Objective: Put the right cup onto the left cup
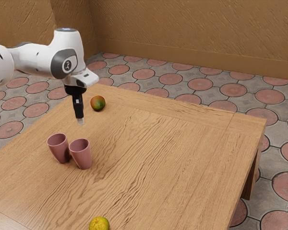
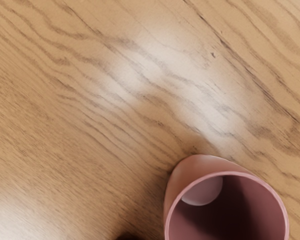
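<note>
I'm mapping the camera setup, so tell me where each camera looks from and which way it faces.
Exterior view: beside my white arm, looking down across the brown wooden table and two tapered pink cups; the arm and black gripper enter from the exterior view's left.
Wrist view: at the arm's end, looking down at the table and into one cup.
Shared: the table and that cup, though I can't tell which one.

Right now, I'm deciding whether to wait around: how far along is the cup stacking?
Nothing looks done yet: one pink cup and its twin stand upright, side by side, on the table. Nothing is in hand: the tool hangs above the table, clear of both. Probably left: grasp one, lift it, set it onto the other and let go.
</note>
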Available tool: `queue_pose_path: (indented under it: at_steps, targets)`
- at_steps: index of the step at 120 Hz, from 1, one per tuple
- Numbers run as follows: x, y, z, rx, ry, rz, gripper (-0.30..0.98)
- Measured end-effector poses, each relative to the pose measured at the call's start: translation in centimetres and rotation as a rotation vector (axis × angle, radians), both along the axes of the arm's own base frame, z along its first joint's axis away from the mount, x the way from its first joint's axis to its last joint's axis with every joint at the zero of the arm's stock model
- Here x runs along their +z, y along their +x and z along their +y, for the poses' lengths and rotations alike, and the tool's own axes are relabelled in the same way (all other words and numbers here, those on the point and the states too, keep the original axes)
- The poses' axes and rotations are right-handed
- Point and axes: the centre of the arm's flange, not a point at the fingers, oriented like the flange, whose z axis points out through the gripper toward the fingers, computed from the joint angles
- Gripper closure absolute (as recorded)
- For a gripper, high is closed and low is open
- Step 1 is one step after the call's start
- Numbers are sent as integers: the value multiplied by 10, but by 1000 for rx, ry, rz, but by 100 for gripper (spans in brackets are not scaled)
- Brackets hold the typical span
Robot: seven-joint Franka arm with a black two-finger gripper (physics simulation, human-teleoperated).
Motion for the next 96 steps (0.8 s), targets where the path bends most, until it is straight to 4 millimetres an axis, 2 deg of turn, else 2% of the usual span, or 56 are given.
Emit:
queue_pose_path:
  at_steps: [32,51,67,75,96]
  targets:
    - [-52,10,14,-7,8,1,0]
    - [-83,0,13,-16,0,23,0]
    - [-99,-8,10,-25,-6,32,0]
    - [-102,-8,5,-38,-6,27,10]
    - [-105,-12,0,-47,-9,18,50]
